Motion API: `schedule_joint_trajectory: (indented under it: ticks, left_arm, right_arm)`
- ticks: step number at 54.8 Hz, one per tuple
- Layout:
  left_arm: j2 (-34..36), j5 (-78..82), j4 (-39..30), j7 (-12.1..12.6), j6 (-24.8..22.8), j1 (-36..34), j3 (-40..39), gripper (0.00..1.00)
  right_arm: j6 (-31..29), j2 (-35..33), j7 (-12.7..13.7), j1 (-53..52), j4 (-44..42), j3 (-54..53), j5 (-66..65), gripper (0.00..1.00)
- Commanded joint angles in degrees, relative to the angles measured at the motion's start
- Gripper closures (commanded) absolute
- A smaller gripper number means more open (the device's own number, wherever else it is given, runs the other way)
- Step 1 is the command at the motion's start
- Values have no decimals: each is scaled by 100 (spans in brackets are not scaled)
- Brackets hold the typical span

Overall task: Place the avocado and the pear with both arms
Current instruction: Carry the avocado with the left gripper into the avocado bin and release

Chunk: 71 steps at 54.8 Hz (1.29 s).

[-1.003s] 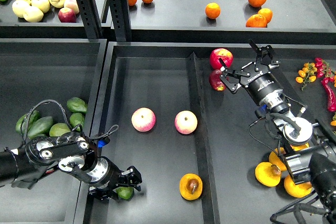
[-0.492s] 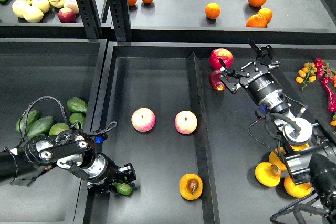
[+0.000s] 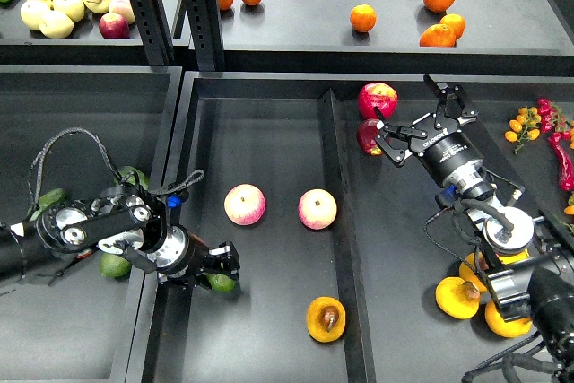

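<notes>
My left gripper (image 3: 218, 268) is low in the middle tray's left compartment, shut on the avocado (image 3: 222, 282), a small bright green fruit that shows just under the fingers. The pear (image 3: 326, 318), orange-yellow with a dark brown pit, lies at the front of the same compartment, to the right of the left gripper. My right gripper (image 3: 420, 119) is open and empty in the right compartment, beside two red apples (image 3: 378, 99).
Two pink-yellow apples (image 3: 245, 204) (image 3: 317, 209) lie mid-compartment. A raised divider (image 3: 339, 221) splits the tray. Darker avocados (image 3: 115, 265) lie in the left bin. More orange-yellow fruit (image 3: 457, 298) lies under my right arm. Oranges (image 3: 363, 18) sit on the shelf; peppers (image 3: 563, 154) lie far right.
My left gripper has moved up and away from the front edge, carrying the avocado with it. My right gripper has turned slightly and stayed in place.
</notes>
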<state>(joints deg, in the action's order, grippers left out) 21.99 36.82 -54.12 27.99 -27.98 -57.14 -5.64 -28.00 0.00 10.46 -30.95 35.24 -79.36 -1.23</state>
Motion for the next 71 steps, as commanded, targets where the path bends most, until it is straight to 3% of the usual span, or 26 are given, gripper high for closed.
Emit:
schedule_joint_trajectory:
  ticks: [1,17,28,48,67,71]
  left_arm:
    - [543,-202,-161,1,-2,-193,2,49]
    - [1703,-219,-319,1,-2,176,-59,49]
    - [1748,-184,-293,1,-2,721,-279,48]
    - [1651,-167,-205,1,-2,862,-350,45]
    - [1616,-211,-64,1,-2,924,-420,28]
    - [1616,-219,-46,1,-2,924,-482,21]
  right_arm:
    - [0,0,0,18,0,0,0,0]
    - [0,0,0,27,0,0,0,0]
    - [0,0,0,10,9,0,0,0]
    - [0,0,0,-8,18,0,0,0]
    - [0,0,0,-8,35,0,0,0]
    - [0,0,0,-17,35,0,0,0]
